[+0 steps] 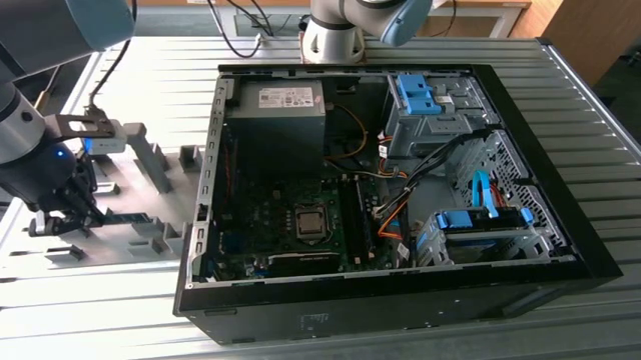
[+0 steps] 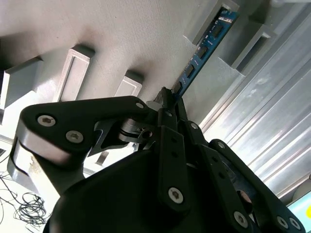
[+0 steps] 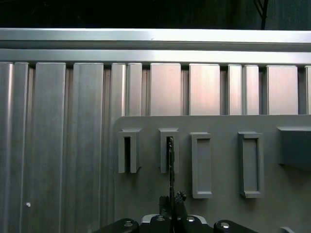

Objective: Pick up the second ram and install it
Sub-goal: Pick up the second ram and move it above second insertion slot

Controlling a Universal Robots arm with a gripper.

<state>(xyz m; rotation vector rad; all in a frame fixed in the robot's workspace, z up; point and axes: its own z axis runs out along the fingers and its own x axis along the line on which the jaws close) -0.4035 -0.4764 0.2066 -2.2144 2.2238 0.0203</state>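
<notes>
The gripper (image 2: 169,101) looks pinched tight on one end of the second ram (image 2: 201,54); the stick stands on edge in the grey holder rack (image 2: 121,39), its far end in a rack slot; lifting out and installing into the computer case (image 1: 401,187) beside the rack remain

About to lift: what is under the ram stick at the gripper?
The second ram stands on edge over the grey holder plate, far end in a holder block. The gripper covers its near end; support there is hidden.

Arm (image 1: 22,131) low, jaws clamped tight.
</notes>
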